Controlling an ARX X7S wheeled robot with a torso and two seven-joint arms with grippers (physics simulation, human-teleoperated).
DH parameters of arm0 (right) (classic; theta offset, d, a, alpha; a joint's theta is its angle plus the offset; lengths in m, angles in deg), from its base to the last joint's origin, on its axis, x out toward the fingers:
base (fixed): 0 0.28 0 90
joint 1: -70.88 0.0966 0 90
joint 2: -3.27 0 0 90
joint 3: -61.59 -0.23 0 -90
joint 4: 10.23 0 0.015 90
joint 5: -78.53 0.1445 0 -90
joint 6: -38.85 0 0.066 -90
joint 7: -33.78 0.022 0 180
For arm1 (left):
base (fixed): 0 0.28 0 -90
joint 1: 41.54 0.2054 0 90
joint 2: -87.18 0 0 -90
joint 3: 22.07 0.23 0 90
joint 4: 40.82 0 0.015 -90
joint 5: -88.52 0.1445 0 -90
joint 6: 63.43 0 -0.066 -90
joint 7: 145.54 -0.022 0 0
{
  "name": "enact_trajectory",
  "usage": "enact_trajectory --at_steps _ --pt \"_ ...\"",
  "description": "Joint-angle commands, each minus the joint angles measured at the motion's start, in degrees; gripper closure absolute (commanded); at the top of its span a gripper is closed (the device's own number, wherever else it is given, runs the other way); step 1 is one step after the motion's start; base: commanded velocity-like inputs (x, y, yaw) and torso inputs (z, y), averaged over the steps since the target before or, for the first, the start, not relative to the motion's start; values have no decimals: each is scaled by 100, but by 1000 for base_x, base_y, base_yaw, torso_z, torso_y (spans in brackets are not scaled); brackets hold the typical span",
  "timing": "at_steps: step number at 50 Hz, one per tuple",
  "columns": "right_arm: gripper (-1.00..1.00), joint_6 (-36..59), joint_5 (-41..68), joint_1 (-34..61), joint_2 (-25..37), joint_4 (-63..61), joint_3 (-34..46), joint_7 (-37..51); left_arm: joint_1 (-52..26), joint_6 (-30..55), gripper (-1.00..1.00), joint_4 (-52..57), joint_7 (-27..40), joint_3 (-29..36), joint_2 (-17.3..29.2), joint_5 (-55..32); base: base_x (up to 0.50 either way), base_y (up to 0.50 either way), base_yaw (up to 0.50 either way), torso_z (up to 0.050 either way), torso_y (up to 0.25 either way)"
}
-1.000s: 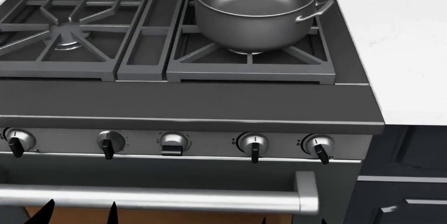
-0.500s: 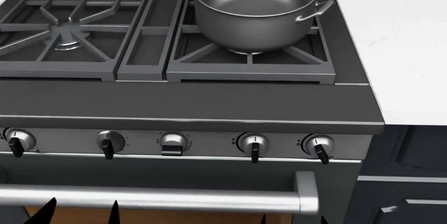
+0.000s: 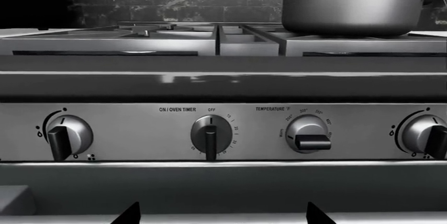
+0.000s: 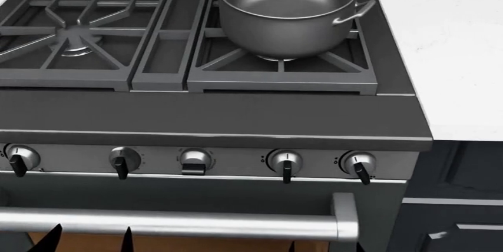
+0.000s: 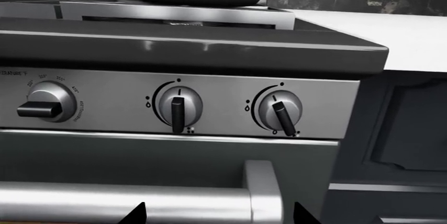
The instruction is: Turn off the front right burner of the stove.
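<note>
The stove point(image 4: 235, 116) fills the head view. A steel pot point(image 4: 287, 7) sits on the front right burner point(image 4: 275, 57), hiding most of it; its square grate point(image 4: 279, 75) shows around it. Five knobs line the front panel; the rightmost knob point(image 4: 360, 163) point(image 5: 279, 110) has its pointer tilted off vertical, and the one beside it point(image 4: 285, 162) point(image 5: 178, 104) points straight down. My left gripper point(image 4: 90, 239) point(image 3: 222, 216) is open, low before the panel's left half. My right gripper point(image 4: 324, 247) point(image 5: 219, 216) is open, below the two right knobs, touching nothing.
The steel bar handle point(image 4: 173, 224) point(image 5: 125, 200) runs across just under the knobs, close above both grippers. A white counter point(image 4: 456, 40) and a dark navy cabinet point(image 4: 456, 205) stand to the stove's right. The timer knob point(image 3: 211, 135) and temperature knob point(image 3: 307, 134) are at the panel's middle.
The right gripper's fingertips have shifted slightly at the head view's bottom edge. The knobs, the pot and the left gripper have not moved.
</note>
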Motion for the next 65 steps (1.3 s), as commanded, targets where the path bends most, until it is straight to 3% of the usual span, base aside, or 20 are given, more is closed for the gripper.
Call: enact_trajectory --at_steps 1,47,57,65 --pt "-100 -66 55 3 33 20 45 35 -26 39 -100 -63 124 134 57 176 0 0 0 -45 0" --pt "-100 -84 220 77 151 70 216 171 -35 -33 -100 -122 269 181 173 -81 0 0 0 -50 0" --pt "-100 246 309 160 65 51 -32 591 -44 -26 -100 -99 289 177 187 -175 0 0 0 -4 0" --pt "-100 319 299 51 351 -538 -37 551 -91 -2 -100 -103 300 222 199 -188 0 0 0 0 0"
